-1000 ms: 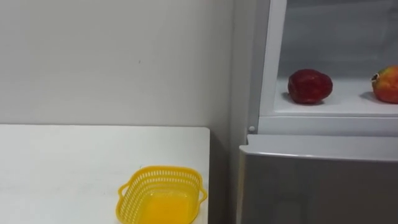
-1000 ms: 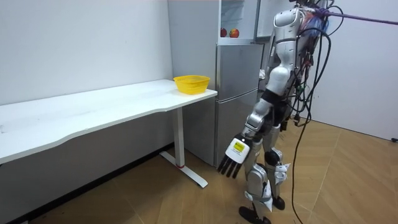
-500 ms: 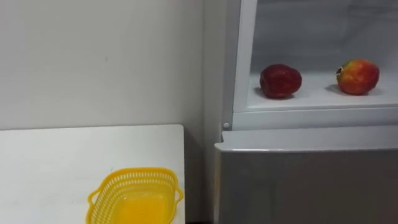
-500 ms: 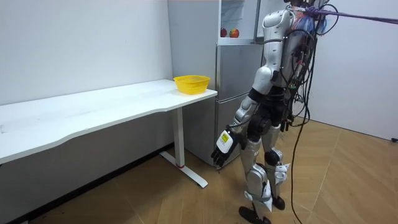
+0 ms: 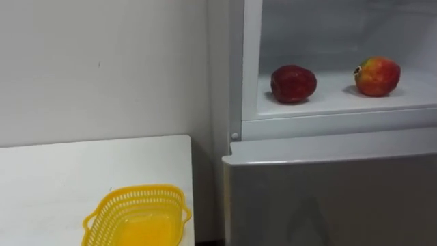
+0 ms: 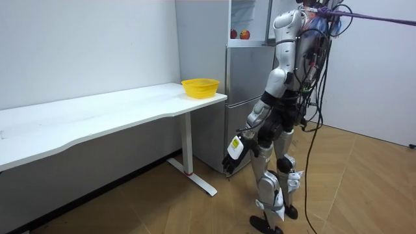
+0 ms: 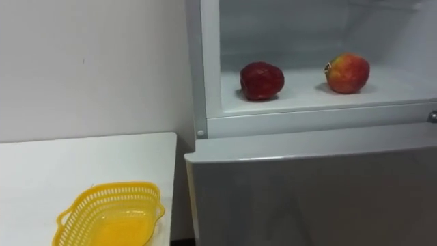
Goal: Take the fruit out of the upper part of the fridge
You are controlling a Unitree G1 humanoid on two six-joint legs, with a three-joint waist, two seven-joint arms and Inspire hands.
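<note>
You find the dark red round fruit (image 5: 293,83) resting on the white shelf (image 5: 341,104) of the open upper fridge compartment, towards the shelf's left side. A red-and-yellow round fruit (image 5: 377,76) sits on the same shelf to its right; the two are near each other but do not touch. Neither fruit is held by a robot hand. Directly below the shelf you see the closed grey lower fridge door (image 5: 328,198). To the left of the fridge stands the white counter (image 5: 68,171), set against the pale wall (image 5: 102,68). A yellow perforated plastic basket (image 5: 136,217) sits on the counter close to the end nearest the fridge. In the room view the robot stands upright on the wooden floor (image 6: 364,188), just in front of the fridge and facing it, with the counter to the room view's left. The left robot hand (image 6: 234,151) hangs low beside the legs, fingers relaxed and pointing down, gripping nothing, well apart from both fruits.
</note>
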